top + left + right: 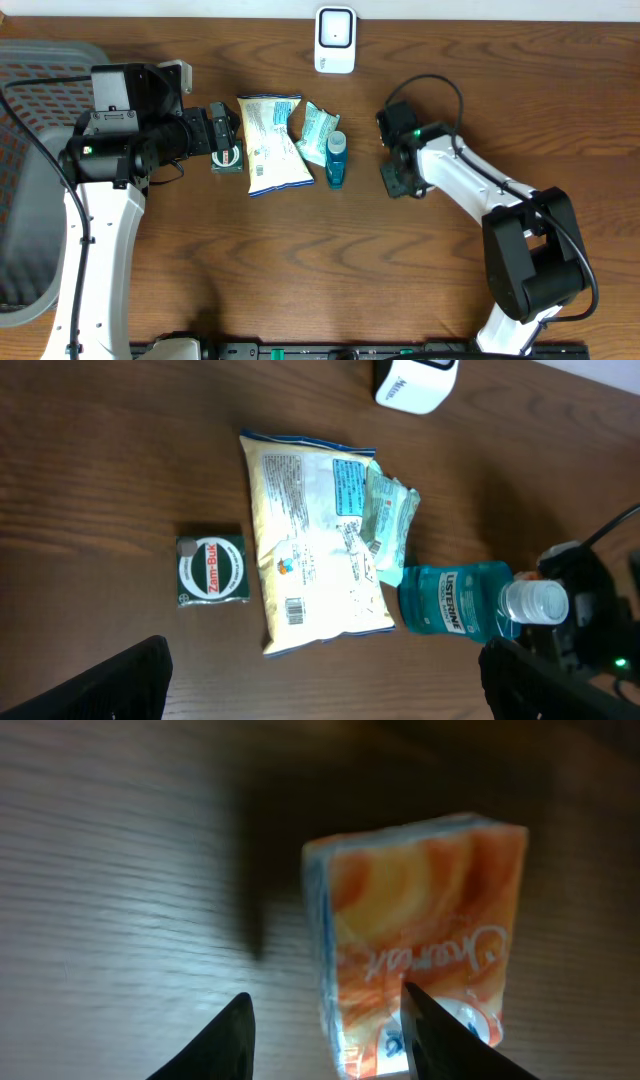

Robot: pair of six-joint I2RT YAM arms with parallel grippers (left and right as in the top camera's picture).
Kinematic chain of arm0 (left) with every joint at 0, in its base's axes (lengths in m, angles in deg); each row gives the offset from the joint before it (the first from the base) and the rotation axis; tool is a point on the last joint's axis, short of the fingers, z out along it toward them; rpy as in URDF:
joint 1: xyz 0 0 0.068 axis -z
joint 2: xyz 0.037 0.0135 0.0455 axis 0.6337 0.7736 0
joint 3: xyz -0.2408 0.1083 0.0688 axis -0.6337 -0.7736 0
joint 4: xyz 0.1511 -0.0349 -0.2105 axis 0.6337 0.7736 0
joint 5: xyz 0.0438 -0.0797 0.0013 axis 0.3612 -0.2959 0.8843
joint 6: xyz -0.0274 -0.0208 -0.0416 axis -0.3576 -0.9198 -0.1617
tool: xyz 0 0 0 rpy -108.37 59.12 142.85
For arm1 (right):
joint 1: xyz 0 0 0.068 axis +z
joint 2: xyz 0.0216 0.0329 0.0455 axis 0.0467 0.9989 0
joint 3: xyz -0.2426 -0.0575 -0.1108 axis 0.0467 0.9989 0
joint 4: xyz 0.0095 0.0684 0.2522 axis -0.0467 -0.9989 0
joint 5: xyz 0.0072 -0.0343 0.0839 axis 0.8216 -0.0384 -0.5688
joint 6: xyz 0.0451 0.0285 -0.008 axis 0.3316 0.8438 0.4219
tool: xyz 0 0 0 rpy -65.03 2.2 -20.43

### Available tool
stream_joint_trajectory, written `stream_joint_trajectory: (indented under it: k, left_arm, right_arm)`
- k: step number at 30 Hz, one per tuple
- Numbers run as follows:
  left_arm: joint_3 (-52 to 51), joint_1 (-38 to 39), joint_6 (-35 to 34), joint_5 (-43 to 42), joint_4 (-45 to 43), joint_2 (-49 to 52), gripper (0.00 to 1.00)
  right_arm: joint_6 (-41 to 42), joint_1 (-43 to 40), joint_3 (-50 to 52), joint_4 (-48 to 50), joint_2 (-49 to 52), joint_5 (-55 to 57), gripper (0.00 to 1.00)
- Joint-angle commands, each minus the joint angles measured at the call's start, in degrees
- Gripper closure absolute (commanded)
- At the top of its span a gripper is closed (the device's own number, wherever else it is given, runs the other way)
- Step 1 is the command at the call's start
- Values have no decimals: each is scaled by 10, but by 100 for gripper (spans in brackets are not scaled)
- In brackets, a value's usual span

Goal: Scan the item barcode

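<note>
Two hands, set differently. The left hand (325, 650) gapes wide and holds nothing, hovering over the tabletop (120, 480) near the snack bag (310, 540). The right hand (325, 990), well right of the bag, stands half open above an orange packet (420, 910). One finger (440, 1040) overlaps the packet and the other sits clear of it, so no clamp shows. The packet's script is blurred but partly readable. Left of the bag lies a green tin (211, 570) marked "Zam-Buk". Just beside the bag's right edge, a blue bottle (455, 600) reads "LISTERINE". The bag's barcode (295, 610) faces up.
</note>
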State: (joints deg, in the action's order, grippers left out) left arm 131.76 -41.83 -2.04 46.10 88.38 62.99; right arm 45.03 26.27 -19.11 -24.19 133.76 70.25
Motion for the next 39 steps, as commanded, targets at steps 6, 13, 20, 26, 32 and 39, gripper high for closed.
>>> stream_joint_trajectory:
  k: [6,13,20,26,32,39]
  left_arm:
    - [1,1,10,4,0,2,3]
    - [1,1,10,4,0,2,2]
    - [1,1,10,4,0,2,3]
    - [1,1,10,4,0,2,2]
    - [1,1,10,4,0,2,2]
    - [1,1,10,4,0,2,2]
  right_arm:
    - [24,7,62,55,-5,72,99]
    - [47,6,40,63,-7,56,99]
    - [30,-16,-72,-2,-25,-96,99]
    - [-10,-59,-113,-18,-29,-303,99]
    - [-9,-123,-57,20,-27,-479,99]
    - [71,-182,72,146,-27,-548,99]
